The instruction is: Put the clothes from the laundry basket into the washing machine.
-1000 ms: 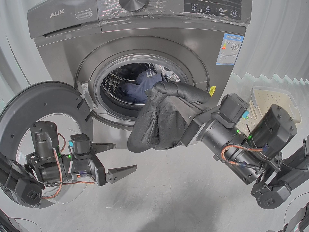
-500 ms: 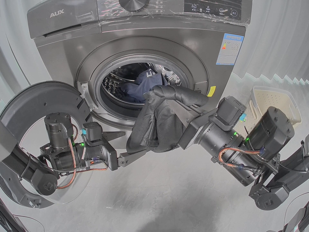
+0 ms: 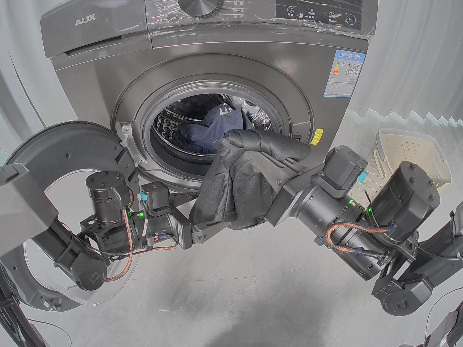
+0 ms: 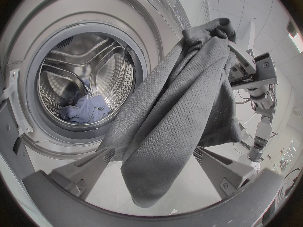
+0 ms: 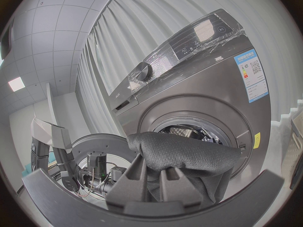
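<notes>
Looking down from the head view, I see the right gripper [image 3: 263,162] clamped on a black garment [image 3: 236,184] just in front of the open mouth of the washing machine [image 3: 87,78]. Most of the cloth hangs below the rim, a blue garment [image 3: 212,126] lies inside the drum, and the laundry basket [image 3: 410,150] sits on the floor to the right. The left gripper [image 3: 202,213] is at the hanging fold, fingers apart, beside the swung-open door [image 3: 62,145]. From the left wrist view, the black garment [image 4: 176,111] drapes between the spread fingers of the left gripper [image 4: 153,153], so I judge the best move is to close there, lift the tail above the lip, push both arms deep, then let go. From the right wrist view, the right gripper [image 5: 154,174] has its fingers together under the black garment [image 5: 183,152], facing the drum. For writing, the head view shows a logo [image 3: 85,20] on the top panel, a blue-edged sticker [image 3: 344,73] and a small yellow sticker [image 3: 317,136]. I leave their print unread.
</notes>
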